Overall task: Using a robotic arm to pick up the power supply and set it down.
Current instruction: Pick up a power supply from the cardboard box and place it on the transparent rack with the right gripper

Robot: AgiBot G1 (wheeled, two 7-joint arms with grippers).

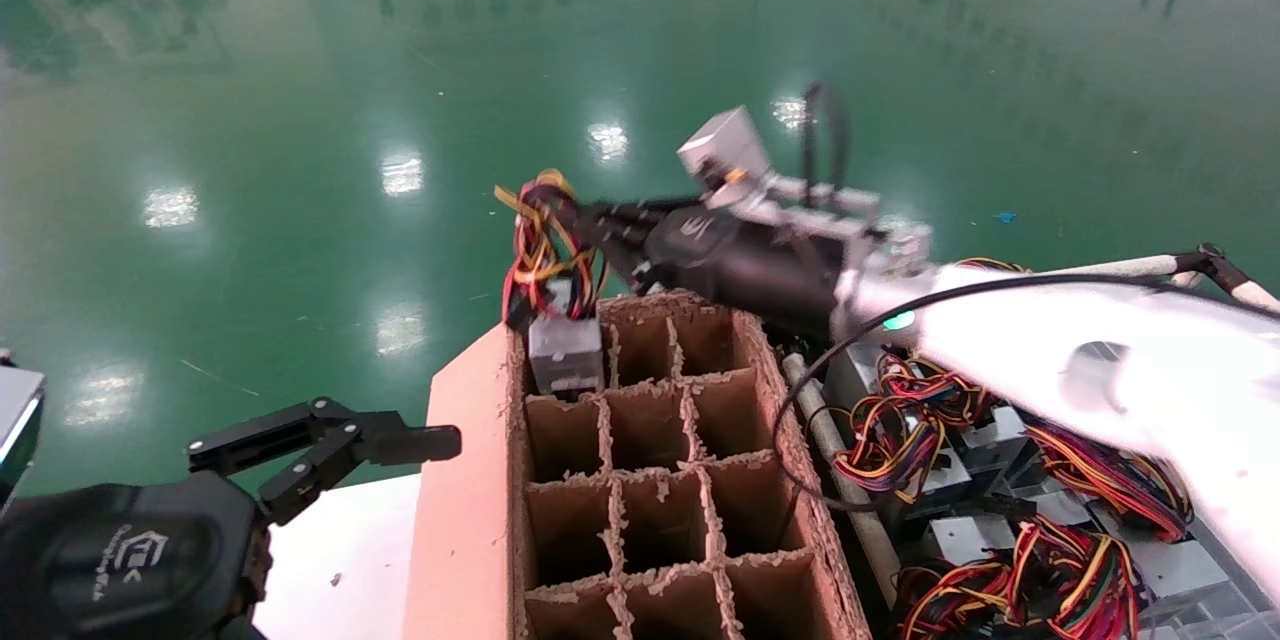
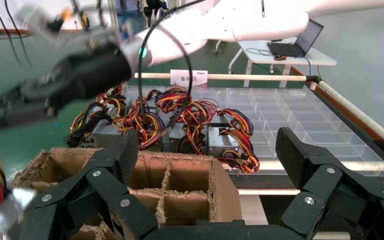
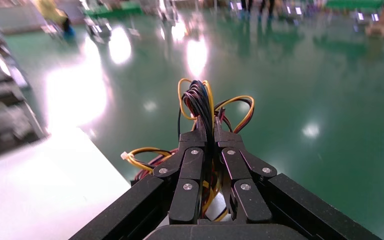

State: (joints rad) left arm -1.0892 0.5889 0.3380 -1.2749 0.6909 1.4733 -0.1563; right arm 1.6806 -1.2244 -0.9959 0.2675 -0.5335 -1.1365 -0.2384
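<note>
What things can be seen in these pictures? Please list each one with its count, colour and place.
power supply: one, grey box hanging by its wires (yellow, orange, red, black) over the far left cell of the box.
cardboard box: one, brown, with divider cells, in the middle.
other power supplies: several, exact count unclear, grey with coloured wires, right of the box.
clear tray: one, transparent, divided into cells, beyond those supplies.
laptop: one, dark, on a white table far behind.
floor: green, glossy.
right gripper: black, shut on the wire bundle.
left gripper: black, open, low at the box's left.
</note>
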